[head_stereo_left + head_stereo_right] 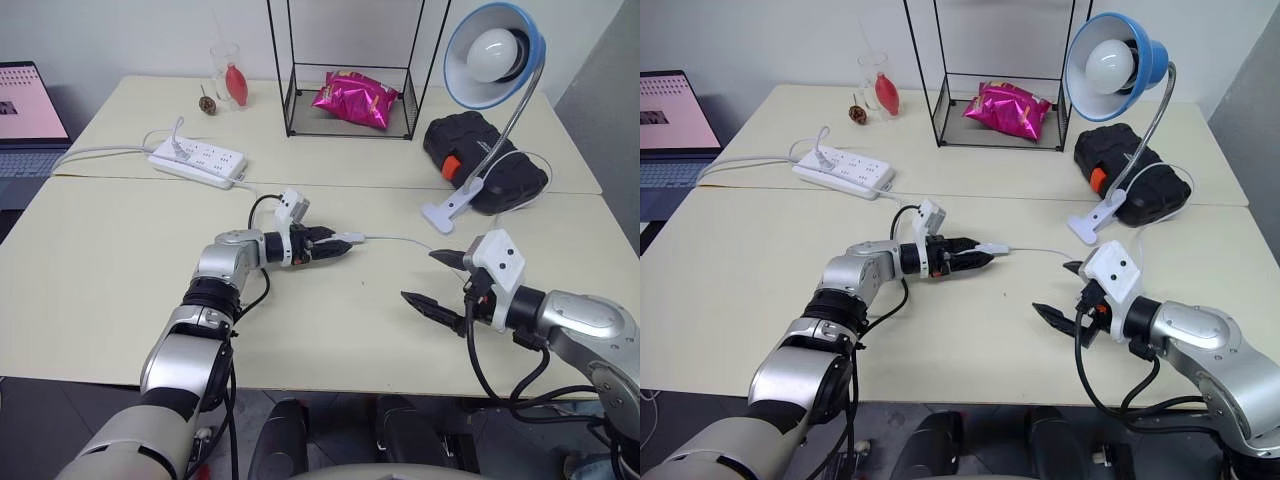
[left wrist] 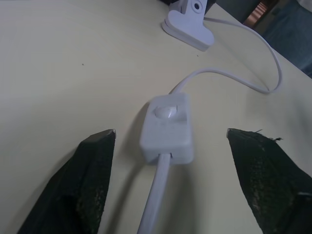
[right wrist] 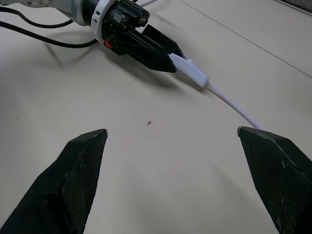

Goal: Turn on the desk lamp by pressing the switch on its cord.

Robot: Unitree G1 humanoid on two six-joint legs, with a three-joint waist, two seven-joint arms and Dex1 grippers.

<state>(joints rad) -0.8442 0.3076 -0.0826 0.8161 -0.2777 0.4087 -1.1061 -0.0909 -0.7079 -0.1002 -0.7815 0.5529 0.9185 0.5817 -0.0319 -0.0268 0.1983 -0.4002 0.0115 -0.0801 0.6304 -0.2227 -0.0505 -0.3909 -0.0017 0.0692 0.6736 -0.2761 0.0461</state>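
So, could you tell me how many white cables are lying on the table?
2: the thin cord carrying the switch, running from the left gripper toward the desk lamp, and the thicker power strip cable at the table's far left. Parts may be hidden.

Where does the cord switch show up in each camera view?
Left eye: the switch lies mid-table, at the left tool's tips.
Right eye: switch, same spot.
Left wrist: centre, between that tool's fingers.
Right wrist: upper middle.
Shared landmark: the cord.
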